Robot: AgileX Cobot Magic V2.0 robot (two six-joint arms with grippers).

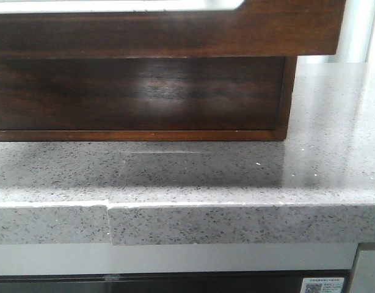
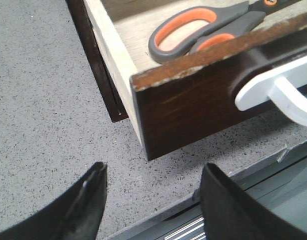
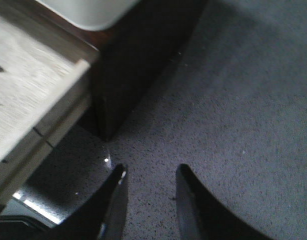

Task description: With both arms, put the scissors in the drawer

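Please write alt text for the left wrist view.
Scissors with orange and grey handles lie inside the open drawer. The open left gripper hovers above the grey counter, holding nothing.

Only one printed item shows: a small white sticker (image 1: pixel 322 285) at the lower right of the front view, on the dark panel (image 1: pixel 175 284) under the grey countertop (image 1: pixel 236 183). It carries a QR-style code and a line of tiny print above it, too small and blurred to read. No legible words, brand names or numbers on the drawer (image 2: pixel 193 100), on the scissors (image 2: pixel 203 30) lying inside it, or on the white handle (image 2: pixel 278 87) in the left wrist view. Right wrist view has no text or labels at all.
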